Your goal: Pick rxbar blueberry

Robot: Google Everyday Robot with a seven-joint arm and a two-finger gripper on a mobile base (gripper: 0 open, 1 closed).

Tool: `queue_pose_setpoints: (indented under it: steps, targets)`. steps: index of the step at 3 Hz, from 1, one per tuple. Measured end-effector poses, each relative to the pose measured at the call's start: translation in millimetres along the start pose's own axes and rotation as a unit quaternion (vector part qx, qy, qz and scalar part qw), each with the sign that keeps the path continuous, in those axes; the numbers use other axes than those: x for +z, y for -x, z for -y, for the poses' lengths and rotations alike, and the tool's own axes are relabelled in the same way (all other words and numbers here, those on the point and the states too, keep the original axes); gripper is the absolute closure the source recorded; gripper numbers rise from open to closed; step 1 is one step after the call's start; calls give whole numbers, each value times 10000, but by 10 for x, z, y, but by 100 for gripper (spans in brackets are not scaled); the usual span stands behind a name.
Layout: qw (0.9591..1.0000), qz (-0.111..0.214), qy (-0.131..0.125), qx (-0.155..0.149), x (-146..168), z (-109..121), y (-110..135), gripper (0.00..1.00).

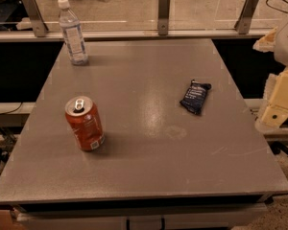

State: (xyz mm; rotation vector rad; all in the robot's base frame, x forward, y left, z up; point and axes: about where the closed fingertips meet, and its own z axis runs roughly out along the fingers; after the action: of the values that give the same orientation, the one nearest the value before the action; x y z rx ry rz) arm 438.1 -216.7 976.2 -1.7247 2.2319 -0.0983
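Note:
The rxbar blueberry [195, 96] is a small dark navy wrapper with pale print. It lies flat on the grey table [149, 166], right of the middle, its long side running slightly on the diagonal. My gripper [278, 107] shows as cream-coloured parts at the right edge of the view, beyond the table's right side. It is to the right of the bar and apart from it, and nothing is seen in it.
An orange-red soda can [84, 123] stands upright at the left front of the table. A clear water bottle [73, 31] with a white cap stands at the back left corner. A glass railing with metal posts [163, 12] runs behind the table.

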Motion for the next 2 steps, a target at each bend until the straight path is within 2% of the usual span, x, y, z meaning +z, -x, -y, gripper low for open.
queue_pose_setpoints:
  steps: [1,2]
  targets:
    - [10000,34,-21,-6,4,13,8,0]
    - [9995,305,-69,-14,168,145,37,0]
